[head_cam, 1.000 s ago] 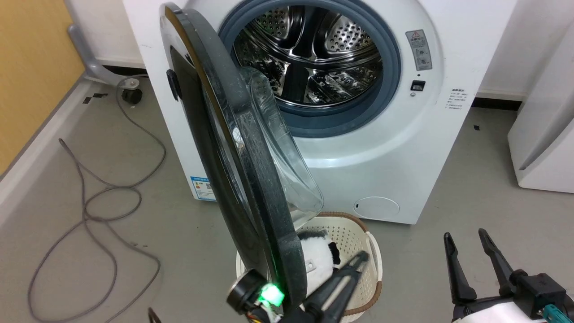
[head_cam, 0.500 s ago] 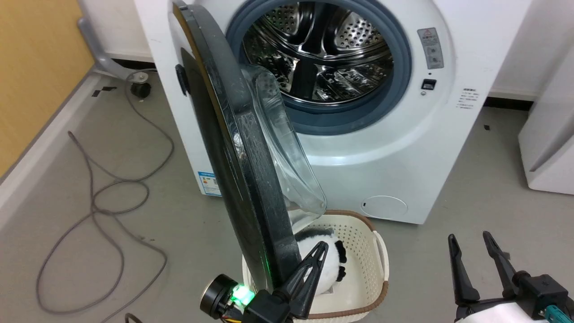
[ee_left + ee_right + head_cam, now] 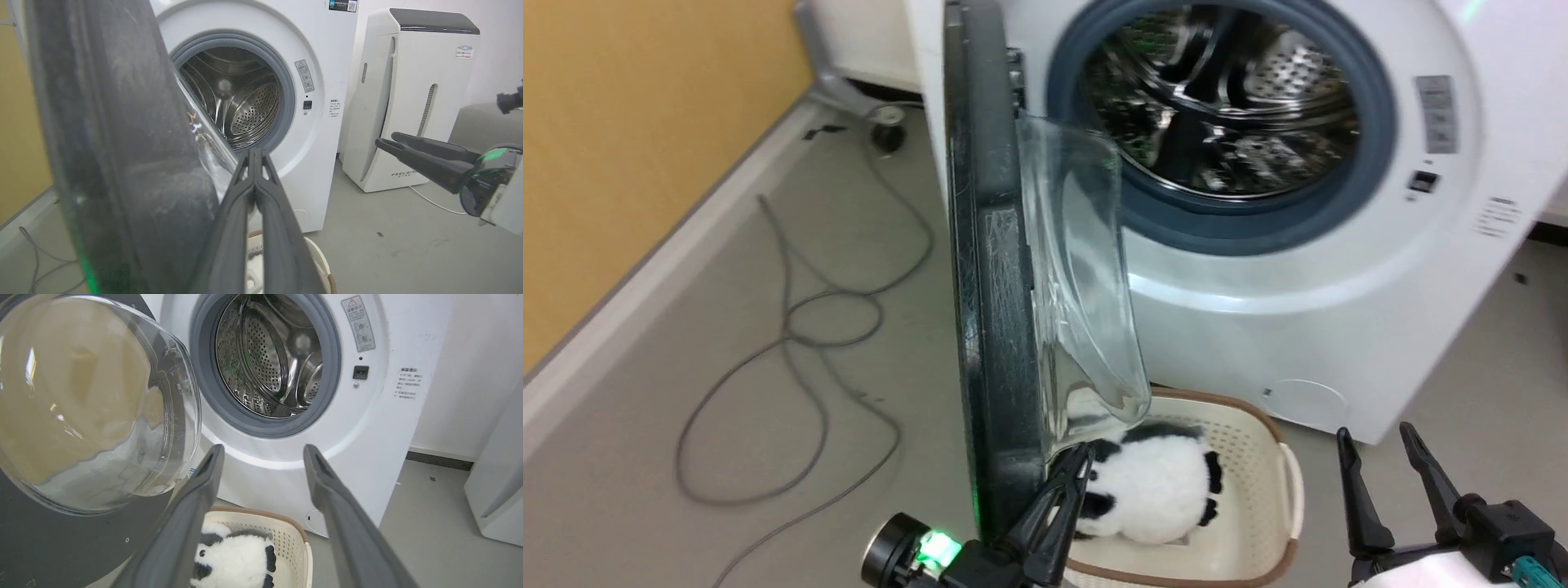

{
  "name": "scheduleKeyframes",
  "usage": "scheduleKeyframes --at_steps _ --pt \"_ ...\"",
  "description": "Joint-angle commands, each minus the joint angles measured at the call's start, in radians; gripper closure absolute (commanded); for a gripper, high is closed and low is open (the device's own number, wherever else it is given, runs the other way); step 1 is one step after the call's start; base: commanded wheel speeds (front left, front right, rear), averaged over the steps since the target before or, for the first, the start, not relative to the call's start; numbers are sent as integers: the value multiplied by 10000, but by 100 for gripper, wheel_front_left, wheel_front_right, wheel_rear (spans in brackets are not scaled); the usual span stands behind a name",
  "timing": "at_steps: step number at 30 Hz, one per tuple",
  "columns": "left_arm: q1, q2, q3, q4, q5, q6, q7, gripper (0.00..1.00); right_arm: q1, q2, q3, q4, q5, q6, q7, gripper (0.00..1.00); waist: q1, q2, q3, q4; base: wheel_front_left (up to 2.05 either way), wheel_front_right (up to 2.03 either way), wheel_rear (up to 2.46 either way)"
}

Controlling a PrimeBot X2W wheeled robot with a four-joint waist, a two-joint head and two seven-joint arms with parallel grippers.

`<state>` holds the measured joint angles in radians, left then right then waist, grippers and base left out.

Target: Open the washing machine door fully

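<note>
The washing machine (image 3: 1258, 310) is white, and its steel drum shows through the open mouth. The washing machine door (image 3: 988, 286) stands swung out, nearly edge-on in the head view, its clear glass bowl (image 3: 1078, 286) bulging toward the machine. My left gripper (image 3: 1082, 453) is shut with nothing in it, its tips against the inner side of the door's lower rim. In the left wrist view the left gripper (image 3: 254, 152) points at the drum, with the door (image 3: 114, 143) close on its left. My right gripper (image 3: 1372, 429) stands open and empty at lower right, apart from the door (image 3: 61, 539).
A cream basket (image 3: 1290, 490) holding a panda plush (image 3: 1160, 490) sits on the floor under the door. Grey cables (image 3: 792, 367) loop on the floor to the left, by a yellow wall (image 3: 621, 122). A white FEELBIRD appliance (image 3: 408, 102) stands right of the machine.
The head camera has turned, shifting the whole picture right. The door has swung further out and now looks edge-on. My shut left gripper has followed its lower rim. The right gripper has moved a little.
</note>
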<state>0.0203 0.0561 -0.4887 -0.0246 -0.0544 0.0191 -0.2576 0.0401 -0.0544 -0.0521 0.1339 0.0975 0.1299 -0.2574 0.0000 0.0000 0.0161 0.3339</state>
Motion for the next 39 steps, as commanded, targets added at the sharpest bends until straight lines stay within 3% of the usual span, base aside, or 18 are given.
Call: scheduleKeyframes --at_steps 1,13,23,39 --pt "88 130 166 -15 73 70 -42 100 73 41 8 -19 52 8 -44 0 0 0 56 500 0 0 0" --pt "90 192 716 66 56 155 -42 100 -128 41 130 -33 -55 8 -44 0 0 0 399 1971 0 0 0" --pt "182 356 2030 -99 -89 645 -42 100 -554 41 309 84 -364 8 -44 0 0 0 974 2128 0 0 0" --pt "-816 348 4761 601 -645 862 -42 100 -855 41 143 -26 -884 8 -44 0 0 0 1905 2089 0 0 0"
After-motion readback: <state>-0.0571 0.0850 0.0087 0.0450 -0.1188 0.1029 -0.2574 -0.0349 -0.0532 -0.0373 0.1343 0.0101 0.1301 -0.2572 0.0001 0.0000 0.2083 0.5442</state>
